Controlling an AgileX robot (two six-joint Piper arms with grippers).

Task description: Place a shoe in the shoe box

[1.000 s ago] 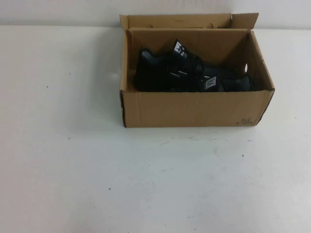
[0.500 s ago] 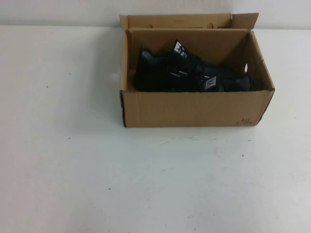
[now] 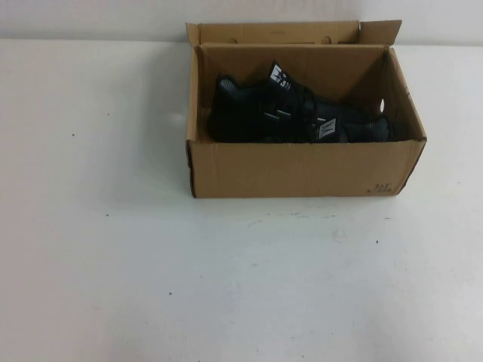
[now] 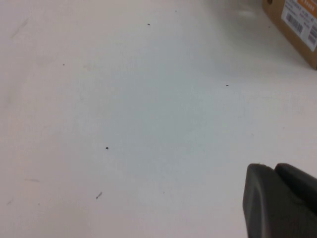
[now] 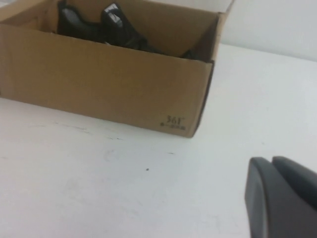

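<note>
Looking from your side outward, you've got the left gripper (image 4: pixel 285 198) and right gripper (image 5: pixel 282 196) low over the bare white table (image 3: pixel 226 286), both fully shut, nothing visibly held, then the shoe box (image 3: pixel 302 167) with the shoe (image 3: pixel 249 113) inside beside its black mate (image 3: pixel 355 128).

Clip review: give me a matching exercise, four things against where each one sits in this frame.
1 shoe box
2 black shoes
3 left gripper
4 right gripper

A inside the box
B above the table, barcode label nearby
C on the white table, flaps open
D above the table, facing the box's printed corner

Pairs: 1-C, 2-A, 3-B, 4-D
</note>
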